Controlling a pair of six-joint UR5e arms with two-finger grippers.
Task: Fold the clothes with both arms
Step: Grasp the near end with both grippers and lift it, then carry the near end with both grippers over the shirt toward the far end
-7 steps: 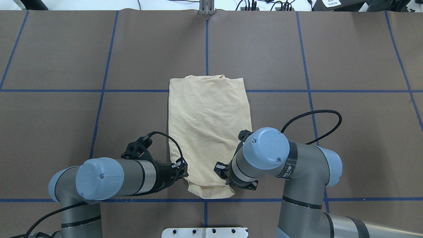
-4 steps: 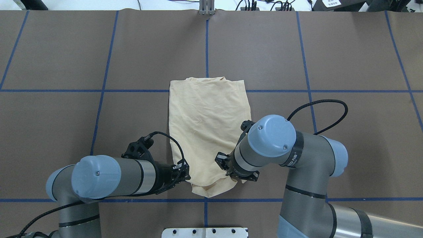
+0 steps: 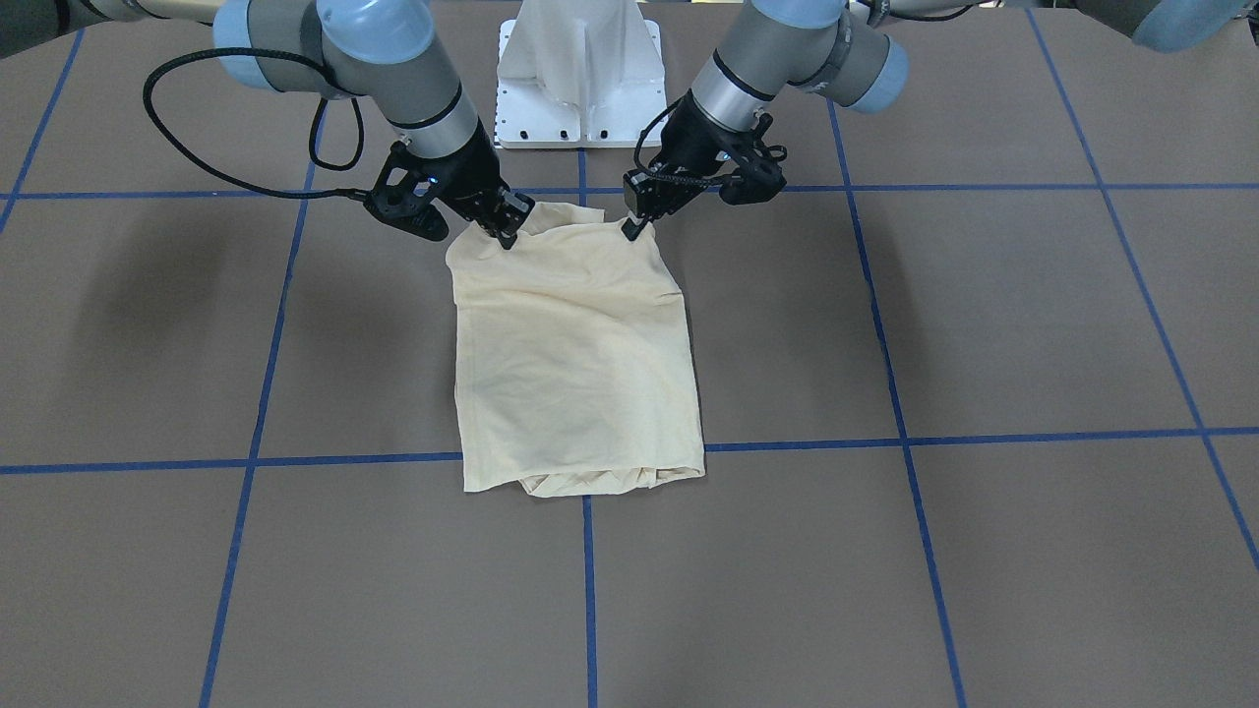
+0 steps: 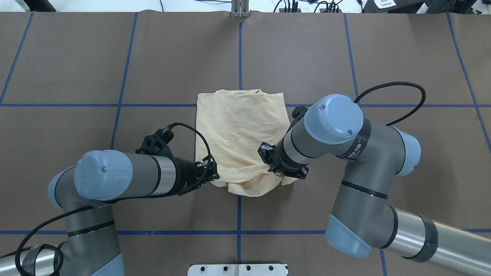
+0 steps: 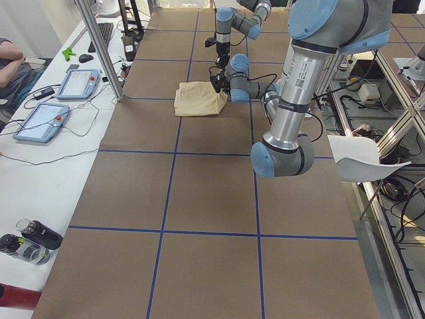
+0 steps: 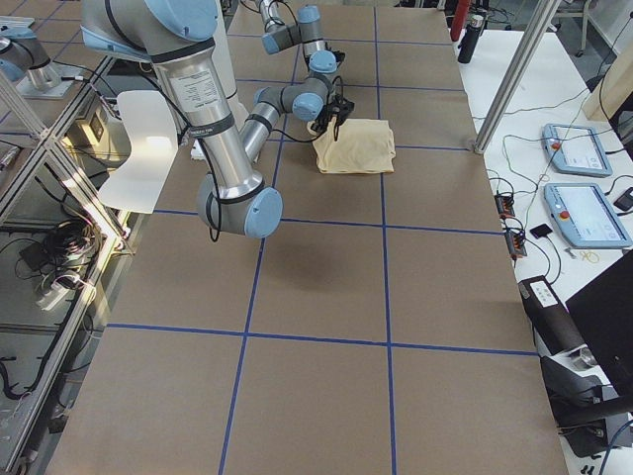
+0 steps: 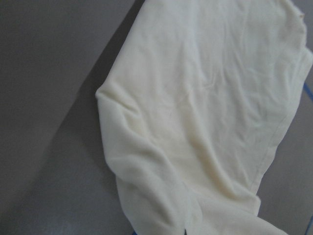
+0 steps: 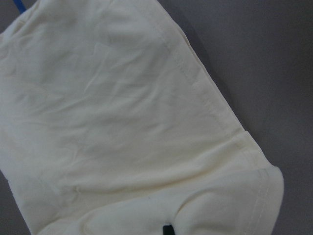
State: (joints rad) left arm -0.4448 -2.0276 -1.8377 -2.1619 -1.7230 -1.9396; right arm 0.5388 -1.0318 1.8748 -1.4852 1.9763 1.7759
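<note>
The cream-yellow shirt lies folded into a narrow rectangle at the table's middle, plain side up; no print shows. My left gripper is shut on its near left corner, and my right gripper is shut on its near right corner. The near edge is raised and sags in a bunch between them. In the front-facing view the left gripper and right gripper pinch the raised edge of the shirt. The cloth fills the left wrist view and the right wrist view.
The white pedestal base stands at the table's near edge. Blue tape lines grid the brown table. On the operators' side there are tablets, bottles and a metal post.
Both grippers have moved away from the robot, carrying the shirt's near edge with them. That edge has left the near blue line and now sags raised over the shirt's lower part.
</note>
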